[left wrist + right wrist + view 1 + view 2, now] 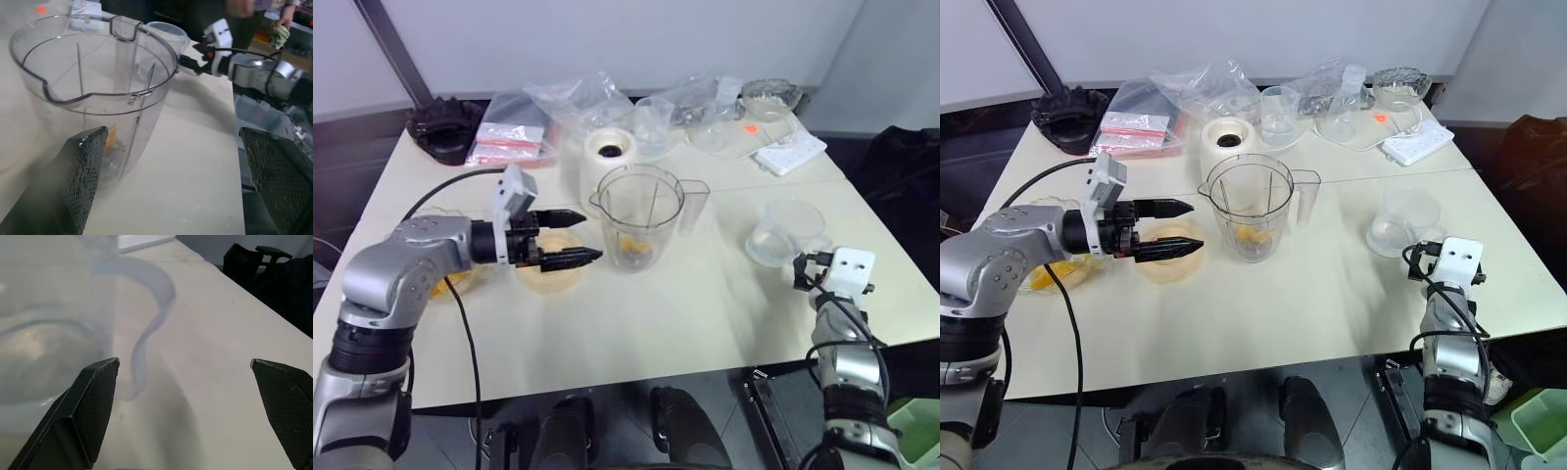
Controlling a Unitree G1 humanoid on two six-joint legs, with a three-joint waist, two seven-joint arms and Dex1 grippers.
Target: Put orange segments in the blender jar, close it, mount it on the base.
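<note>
The clear blender jar [641, 217] stands upright mid-table with a few orange segments [637, 253] at its bottom. My left gripper [590, 235] hovers open just left of the jar, above a pale-orange lid [546, 272]. In the left wrist view the jar [93, 88] sits beyond the left finger, apart from it. The cream-white base [610, 157] stands behind the jar. A bowl of orange segments [1046, 276] lies under my left forearm. My right gripper [186, 382] is open at the table's right edge, just short of a clear measuring cup [788, 230] and holding nothing.
At the back lie plastic bags [524, 125], a black moulded part [445, 129], a second small clear cup [653, 125], a scalloped glass bowl [771, 96] and a white power strip [790, 153]. A person's hand [283, 19] shows beyond the table.
</note>
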